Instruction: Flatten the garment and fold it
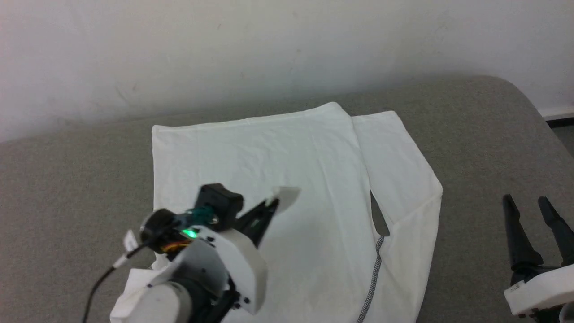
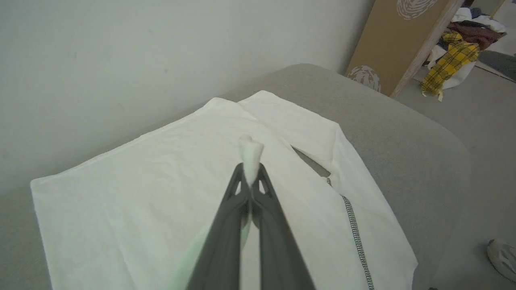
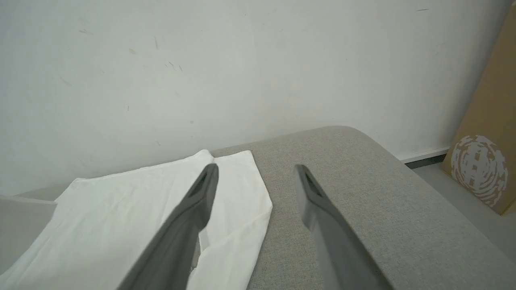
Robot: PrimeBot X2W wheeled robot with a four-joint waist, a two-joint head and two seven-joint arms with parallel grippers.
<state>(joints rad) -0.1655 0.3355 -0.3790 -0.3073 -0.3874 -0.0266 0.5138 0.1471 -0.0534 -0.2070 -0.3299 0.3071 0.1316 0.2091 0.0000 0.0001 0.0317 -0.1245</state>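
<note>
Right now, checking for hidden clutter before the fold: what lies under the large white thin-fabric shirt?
The large white thin-fabric shirt lies on the grey padded surface, which also shows through the gap beside the sleeve. Anything beneath the cloth itself is covered.

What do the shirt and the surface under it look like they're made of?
The garment looks like thin, matte white cloth, fibre unclear: fine creases, soft folds, stitched seam. The grey surface looks like matte woven upholstery, perhaps padded: fine grain, rounded corner.

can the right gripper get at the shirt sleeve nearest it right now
Probably yes: the right gripper is open, with bare grey surface between it and the sleeve of the garment.
</note>
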